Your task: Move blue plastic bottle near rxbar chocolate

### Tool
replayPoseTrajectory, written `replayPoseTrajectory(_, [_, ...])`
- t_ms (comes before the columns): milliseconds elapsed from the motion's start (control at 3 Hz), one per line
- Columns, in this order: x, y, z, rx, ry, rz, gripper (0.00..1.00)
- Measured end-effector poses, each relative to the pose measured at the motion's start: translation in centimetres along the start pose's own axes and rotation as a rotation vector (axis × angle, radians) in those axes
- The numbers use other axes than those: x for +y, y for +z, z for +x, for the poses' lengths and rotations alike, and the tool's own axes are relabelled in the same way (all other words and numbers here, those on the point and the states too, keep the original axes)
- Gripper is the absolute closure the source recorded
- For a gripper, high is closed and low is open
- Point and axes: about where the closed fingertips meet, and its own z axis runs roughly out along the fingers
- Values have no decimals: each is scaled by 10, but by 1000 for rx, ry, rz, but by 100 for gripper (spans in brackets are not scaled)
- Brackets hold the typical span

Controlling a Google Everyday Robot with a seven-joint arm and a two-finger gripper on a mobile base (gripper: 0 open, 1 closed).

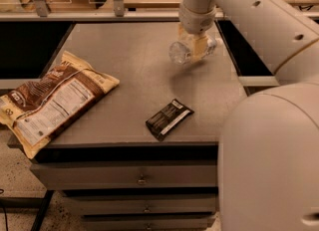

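Clear plastic with a pale, speckled label, the bottle (178,53) lies crosswise in the gripper (195,51), over the far right part of the table (134,60). Its tan fingers (201,48) are closed around the bottle's middle from above. The bottle's long axis runs roughly left to right and a little away from the camera: its rounded, see-through end points left and towards the viewer, and a small white part, which looks like the cap, sticks out to the right of the fingers. A soft shadow (187,78) falls on the table just in front of it, apart from the bottle, so the bottle seems to hang off the surface. The table top is matt grey and finely grained, with plain grey drawers (124,175) below the front edge. The bar (169,119) lies flat near that front edge, well apart from the bottle and nearer the camera. It is a thin, dark, glossy rectangle with crimped ends and a pale strip, its long axis slanting from lower left to upper right. A large brown and cream bag (52,100), crinkled and shiny, sprawls over the left edge of the table. The smooth white arm (259,11) comes down from the upper right.
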Motion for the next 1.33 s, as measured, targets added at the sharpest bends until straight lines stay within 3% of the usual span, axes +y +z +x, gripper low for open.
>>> replayPoseTrajectory(333, [35, -41, 0, 12, 73, 46, 100])
replayPoseTrajectory(667, [78, -77, -15, 31, 149, 99, 100])
replayPoseTrajectory(1000, [116, -93, -53, 50, 168, 117, 100])
replayPoseTrajectory(1333, [145, -79, -101, 70, 101, 81, 100])
